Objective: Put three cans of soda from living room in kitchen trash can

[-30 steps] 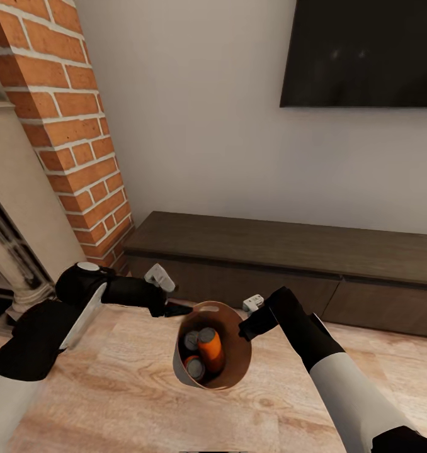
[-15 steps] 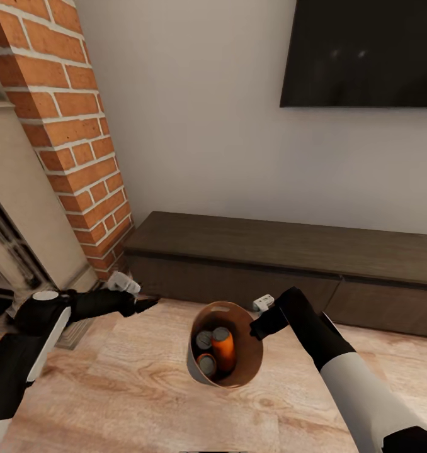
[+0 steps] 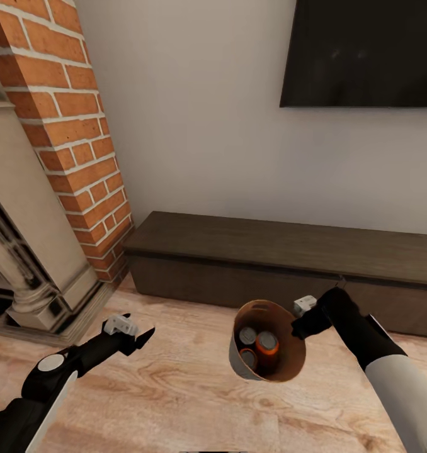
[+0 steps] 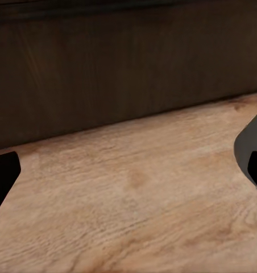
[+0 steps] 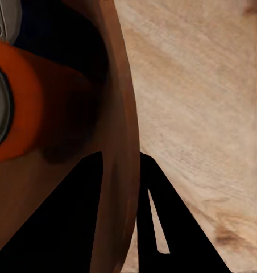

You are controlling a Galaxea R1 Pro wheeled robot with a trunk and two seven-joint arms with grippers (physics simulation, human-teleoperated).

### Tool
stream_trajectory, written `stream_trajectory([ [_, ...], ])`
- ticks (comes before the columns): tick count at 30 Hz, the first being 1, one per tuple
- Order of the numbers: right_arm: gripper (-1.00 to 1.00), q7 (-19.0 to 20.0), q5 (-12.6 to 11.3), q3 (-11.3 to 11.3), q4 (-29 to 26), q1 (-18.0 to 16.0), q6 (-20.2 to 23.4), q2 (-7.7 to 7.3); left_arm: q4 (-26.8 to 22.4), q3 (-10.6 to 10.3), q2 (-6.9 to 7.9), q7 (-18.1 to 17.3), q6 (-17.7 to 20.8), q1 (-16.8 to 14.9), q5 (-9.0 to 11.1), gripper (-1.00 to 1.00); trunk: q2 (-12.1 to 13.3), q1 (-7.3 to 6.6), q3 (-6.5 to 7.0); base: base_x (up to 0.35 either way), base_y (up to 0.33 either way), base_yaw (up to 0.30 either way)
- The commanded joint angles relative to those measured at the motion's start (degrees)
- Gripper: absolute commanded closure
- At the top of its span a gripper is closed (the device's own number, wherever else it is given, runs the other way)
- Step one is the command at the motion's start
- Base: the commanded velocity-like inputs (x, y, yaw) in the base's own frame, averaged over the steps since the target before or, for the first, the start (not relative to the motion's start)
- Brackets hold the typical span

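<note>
Head view: my right gripper (image 3: 300, 327) is pinching the rim of the tash can (image 3: 288, 368), one finger inside the wall, one outside; the bin is hanging tilted off my fingertips above the wood floor (image 3: 176, 390); three soda cans (image 3: 256, 349) are sitting inside it, just below my fingers; my left gripper (image 3: 144, 335) is reaching out empty, well apart from the bin, fingers looking spread; the dark low cabinet (image 3: 270, 258) is lying beyond both sets of fingers.

Left wrist view: my fingertips (image 4: 3, 176) are showing wide apart with nothing between them; floor and cabinet are lying ahead.

Right wrist view: my fingers (image 5: 157, 227) are straddling the copper wall; an orange can (image 5: 26, 108) is lying just past them inside.
</note>
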Motion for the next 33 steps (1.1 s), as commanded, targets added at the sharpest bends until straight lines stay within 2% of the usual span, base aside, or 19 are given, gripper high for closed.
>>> stream_trajectory([
  [1,1.0,0.91,-2.06,-0.05,0.16,0.0,0.69,-0.57,0.3,0.0,-0.09,0.06,-0.4,0.15,0.07,-1.0,0.0,-0.01,0.01,0.0,0.0,0.0],
  [2,1.0,2.27,-2.07,-0.08,0.79,0.0,0.69,-1.59,0.91,0.01,-0.28,0.14,-0.98,0.37,0.19,-1.0,0.0,-0.01,0.01,0.0,0.0,0.0],
  [6,1.0,4.39,-2.08,-0.17,3.19,-0.08,0.69,-3.71,3.2,0.09,-1.12,0.22,-2.16,0.67,0.27,-1.0,0.0,-0.01,0.01,0.0,0.0,0.0],
  [13,1.0,5.24,-2.11,-0.21,7.91,-0.24,0.69,-6.94,5.53,0.31,-2.05,0.37,-4.93,1.44,0.32,-1.0,0.0,-0.01,0.01,0.0,0.0,0.0],
  [14,1.0,5.3,-2.11,-0.22,8.67,-0.25,0.69,-8.1,6.4,0.4,-2.12,0.6,-5.16,1.67,0.35,-1.0,0.0,-0.01,0.01,0.0,0.0,0.0],
  [18,1.0,5.52,-2.09,-0.16,9.22,-0.31,0.69,-10.1,8.5,0.55,-2.18,1.69,-5.42,1.85,0.49,-1.0,0.0,-0.01,0.01,0.0,0.0,0.0],
  [25,1.0,5.69,-2.08,-0.14,9.14,-0.34,0.69,-11.18,9.46,0.63,-2.2,2.4,-5.51,1.91,0.54,-1.0,0.0,-0.01,0.01,0.0,0.0,0.0],
  [31,1.0,5.73,-2.08,-0.13,9.12,-0.39,0.69,-11.35,9.57,0.61,-2.26,4.34,-5.52,1.91,0.55,-1.0,-0.08,0.15,-1.32,0.0,0.0,0.0],
  [33,1.0,5.81,-2.08,-0.13,9.11,-0.41,0.69,-11.4,9.58,0.62,-2.42,4.72,-5.52,1.91,0.57,-1.0,-0.08,0.15,-1.32,0.0,0.0,0.0],
])
